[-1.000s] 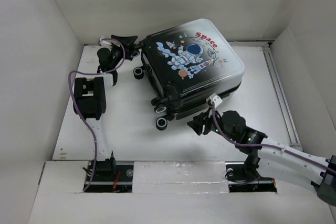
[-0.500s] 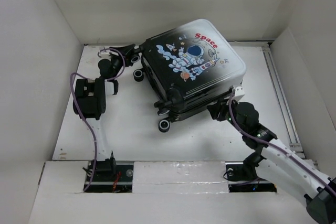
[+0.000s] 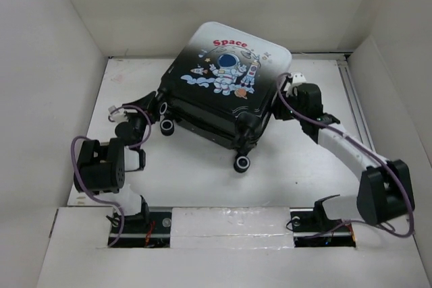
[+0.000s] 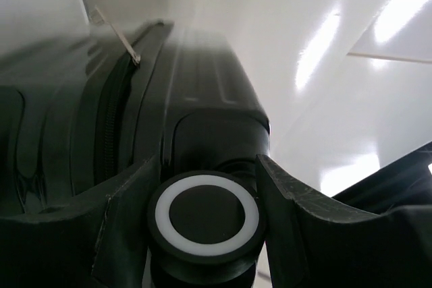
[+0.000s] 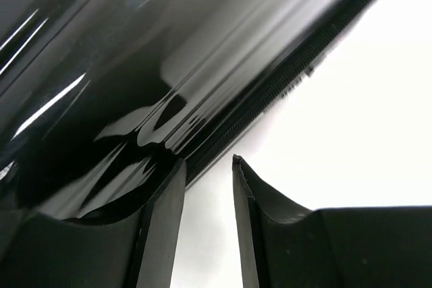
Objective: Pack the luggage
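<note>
Top external view, from the left: my left arm has pulled back from the far-left corner and now sits folded low on the near left. My left gripper point(image 4: 206, 166) is clamped on a black wheel point(image 4: 207, 215) with a white ring, one finger pressed to each side of it.

The luggage point(image 3: 223, 92) lies flat on the white table point(image 3: 189, 173), astronaut side up. A second ago it sat further right with "Space" toward the far right. It has since swung round, and its wheeled end now points near-left toward me.

My right arm has left the case's near edge and reaches up along its right side. My right gripper point(image 5: 208, 161) sits against the glossy shell by the zip. Its fingers are slightly parted, with only bare table between them, so it grips nothing.
</note>
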You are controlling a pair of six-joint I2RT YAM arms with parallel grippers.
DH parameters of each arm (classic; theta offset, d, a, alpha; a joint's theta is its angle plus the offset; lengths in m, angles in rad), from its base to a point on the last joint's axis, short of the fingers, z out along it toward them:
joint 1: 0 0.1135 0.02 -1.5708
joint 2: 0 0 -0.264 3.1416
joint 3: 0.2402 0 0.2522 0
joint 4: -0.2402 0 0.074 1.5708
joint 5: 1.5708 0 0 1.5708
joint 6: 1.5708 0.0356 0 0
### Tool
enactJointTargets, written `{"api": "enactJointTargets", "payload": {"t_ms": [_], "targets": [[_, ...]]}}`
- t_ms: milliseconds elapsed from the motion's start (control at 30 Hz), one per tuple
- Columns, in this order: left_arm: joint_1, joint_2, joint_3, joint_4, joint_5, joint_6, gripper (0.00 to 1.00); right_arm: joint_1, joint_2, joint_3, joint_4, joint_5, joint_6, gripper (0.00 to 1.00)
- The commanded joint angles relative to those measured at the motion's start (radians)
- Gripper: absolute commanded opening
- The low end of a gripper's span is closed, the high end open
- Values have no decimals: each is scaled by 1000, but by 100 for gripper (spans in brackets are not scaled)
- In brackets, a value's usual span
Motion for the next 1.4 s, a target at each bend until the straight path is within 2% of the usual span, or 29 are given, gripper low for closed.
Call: {"api": "enactJointTargets", "payload": {"t_ms": [0, 100, 200, 300, 333, 367, 433, 467, 567, 667, 767, 900, 1033, 1333, 1367], "targets": [[-70, -43, -187, 444, 157, 105, 0, 0, 103, 168, 194, -290, -10, 41], [-79, -149, -269, 427, 178, 136, 0, 0, 119, 199, 194, -327, 10, 37], [-79, -246, -309, 349, 189, 185, 0, 0, -9, 53, 229, -292, 38, 36], [-79, -427, -300, 110, 189, 272, 0, 0, -190, -180, 308, -224, 76, 36], [-79, -535, -291, 49, 189, 297, 0, 0, -233, -234, 324, -210, 96, 36], [-79, -592, -275, -91, 166, 323, 0, -11, -272, -283, 335, -183, 105, 36], [-79, -710, -229, -244, 135, 366, 0, -11, -380, -415, 367, -192, 115, 36], [-79, -822, -206, -389, 125, 416, 0, -21, -416, -454, 382, -192, 115, 34], [-79, -982, -117, -636, 68, 478, 0, -22, -513, -569, 456, -222, 115, 22], [-79, -1016, -44, -748, 48, 532, 0, -22, -547, -635, 514, -232, 115, 22], [-79, -1016, -22, -772, 57, 541, 0, -22, -538, -663, 588, -219, 115, 37], [-79, -983, -22, -748, 69, 529, 0, -22, -470, -609, 599, -264, 9, 47], [-79, -961, 13, -737, 101, 518, 0, -49, -384, -560, 603, -267, -40, 49], [-79, -952, 70, -782, 121, 530, 0, -123, -128, -503, 809, -495, -65, 51], [-79, -952, 81, -782, 121, 530, 0, -132, -105, -503, 830, -508, -56, 46]]}}
